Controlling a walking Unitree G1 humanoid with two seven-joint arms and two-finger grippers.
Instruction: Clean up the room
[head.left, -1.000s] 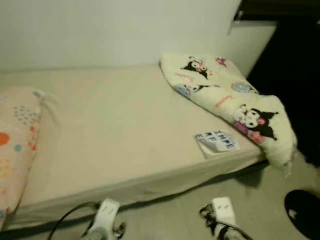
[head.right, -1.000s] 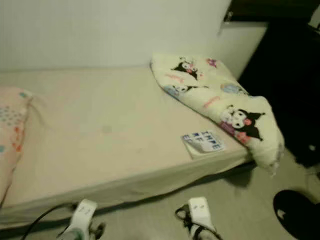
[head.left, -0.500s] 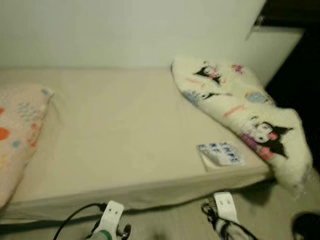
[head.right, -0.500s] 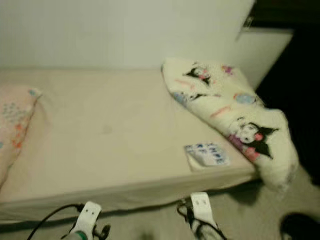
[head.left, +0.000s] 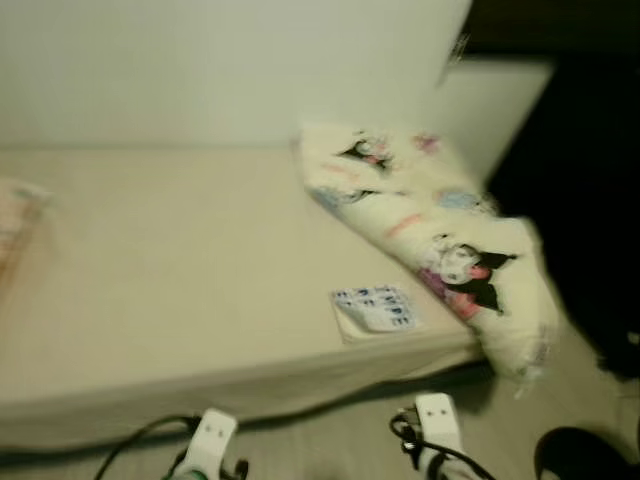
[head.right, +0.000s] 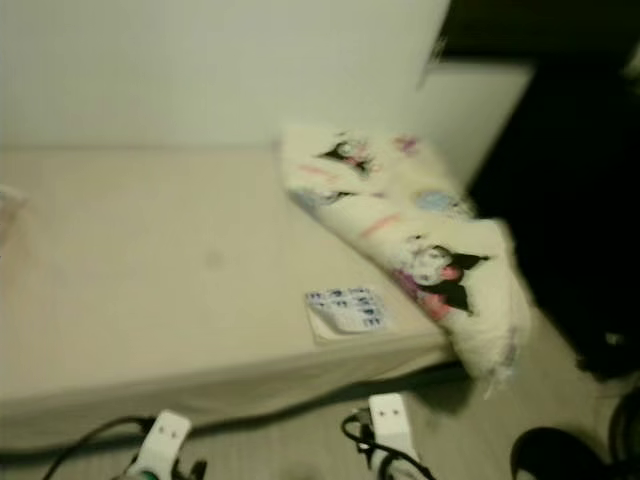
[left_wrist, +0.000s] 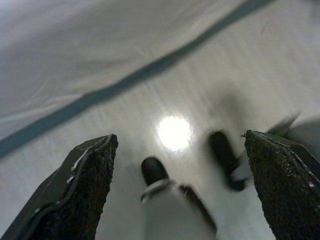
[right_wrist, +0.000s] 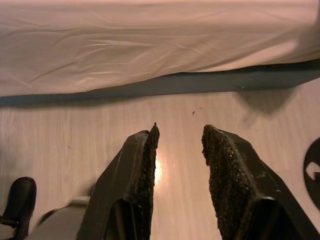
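The view has swung right — the cartoon-print blanket lies well ahead of both empty grippers: left gripper spread wide, right gripper narrowly parted — likely the next tidy-up target.

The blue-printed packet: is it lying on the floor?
No, the packet lies on the bed near its front edge, beside the blanket.
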